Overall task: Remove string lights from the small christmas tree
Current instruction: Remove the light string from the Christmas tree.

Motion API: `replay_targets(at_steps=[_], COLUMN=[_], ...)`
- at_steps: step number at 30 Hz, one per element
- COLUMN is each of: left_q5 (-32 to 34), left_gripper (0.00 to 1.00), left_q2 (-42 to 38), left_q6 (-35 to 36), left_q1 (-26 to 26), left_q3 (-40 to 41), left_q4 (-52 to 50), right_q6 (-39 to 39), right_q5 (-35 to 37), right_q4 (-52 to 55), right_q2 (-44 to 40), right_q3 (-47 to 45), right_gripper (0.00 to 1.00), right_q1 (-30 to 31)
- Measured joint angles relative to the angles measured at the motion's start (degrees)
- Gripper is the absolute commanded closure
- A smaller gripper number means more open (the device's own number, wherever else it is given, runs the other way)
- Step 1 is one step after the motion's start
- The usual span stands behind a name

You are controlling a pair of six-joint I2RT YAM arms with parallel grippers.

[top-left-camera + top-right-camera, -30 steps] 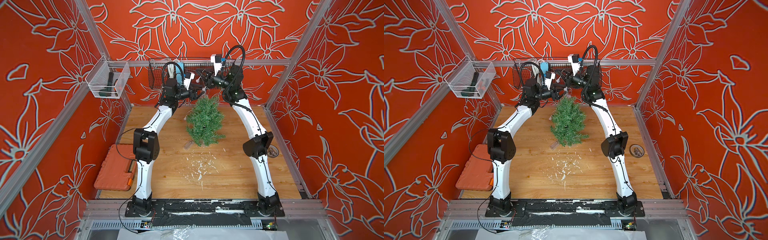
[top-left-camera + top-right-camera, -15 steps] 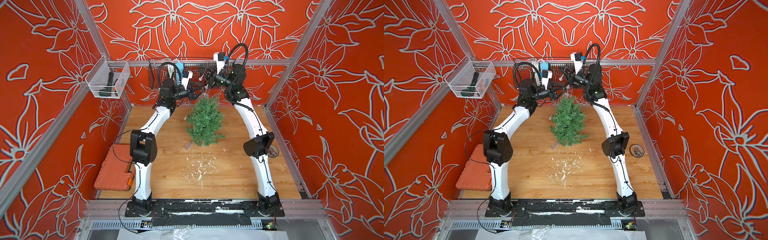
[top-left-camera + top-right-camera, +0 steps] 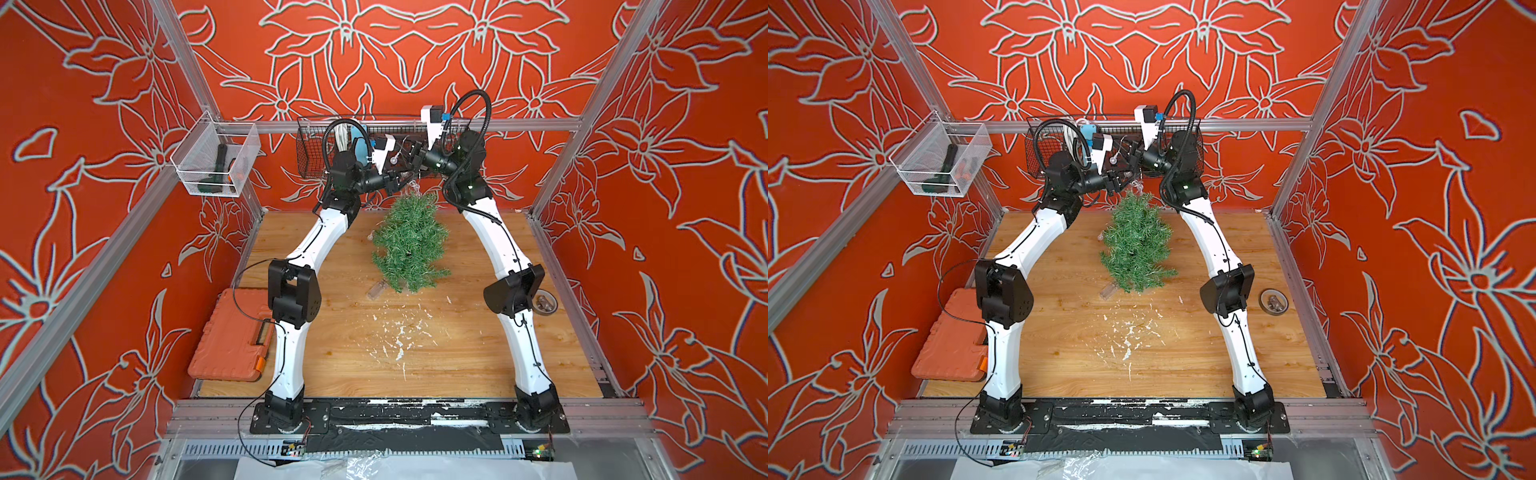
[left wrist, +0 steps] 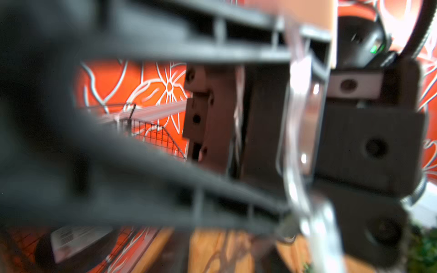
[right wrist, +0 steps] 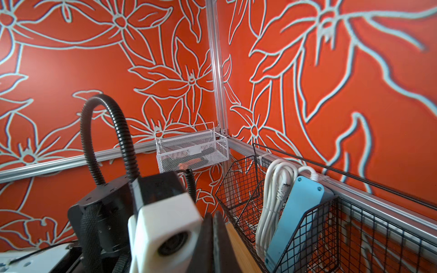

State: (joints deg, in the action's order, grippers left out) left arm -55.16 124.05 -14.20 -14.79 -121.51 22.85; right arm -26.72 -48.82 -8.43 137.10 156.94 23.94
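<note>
**Tabletop scene, both top views and wrist views.** A small green tree stands upright on the wooden table, with its pointed top up toward the grippers. The string lights rise from the treetop to the two grippers, which meet just above it in front of the black wire basket. One clear bulb hangs between the grippers. A clear piece lies on the table just beside the tree's base, on the left arm's side. The right gripper has its fingers pressed together, and the left wrist view shows a pale strand running between them. The left gripper has its fingers partway apart with the clear strand crossing at their tips. Blur hides whether they pinch it. White flecks are scattered in front of the tree. An orange case sits at the table's left edge and a tape roll near the right edge. The black wire basket holds a blue power strip and a coiled white cable.
</note>
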Motion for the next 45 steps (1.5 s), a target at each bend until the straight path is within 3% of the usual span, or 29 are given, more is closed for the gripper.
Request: replay_targets(at_steps=[2,8,12,14,17,28,35,45], left_q5=[0.6,5.6,11.2,14.6,21.1,39.8,47.9,56.6], left_gripper=[1.00,1.00,1.00,1.00,1.00,1.00,1.00,1.00], left_q2=[0.0,0.0,0.0,0.0,-0.2,-6.7,-19.3,-40.2], left_q6=[0.8,1.4,1.4,1.5,1.6,3.7,5.7,7.3], left_q1=[0.1,0.4,1.1,1.8,3.1,8.6,8.6,8.6], left_q3=[-0.1,-0.3,-1.1,-1.9,-2.9,2.7,13.7,26.1], left_q4=[-0.7,-2.3,-4.0,-4.9,-6.3,-10.2,-10.6,-11.2], right_q6=[-0.1,0.0,0.4,0.8,1.8,5.1,6.6,6.7], right_q5=[-0.2,-0.7,-0.7,0.3,0.8,5.5,9.4,11.9], right_q4=[-0.3,-0.9,-0.1,0.0,0.1,-2.7,-4.5,-4.0], right_q2=[0.0,-0.6,-2.3,-4.1,-7.3,-27.4,-38.3,-49.7], right_q3=[-0.2,-3.2,-6.4,-9.1,-12.8,-34.4,-50.5,-65.8], right_gripper=[1.00,0.98,0.75,0.59,0.51,0.44,0.43,0.42], right_q1=[-0.2,-0.1,0.0,-0.3,-1.2,-3.3,-3.7,-3.7])
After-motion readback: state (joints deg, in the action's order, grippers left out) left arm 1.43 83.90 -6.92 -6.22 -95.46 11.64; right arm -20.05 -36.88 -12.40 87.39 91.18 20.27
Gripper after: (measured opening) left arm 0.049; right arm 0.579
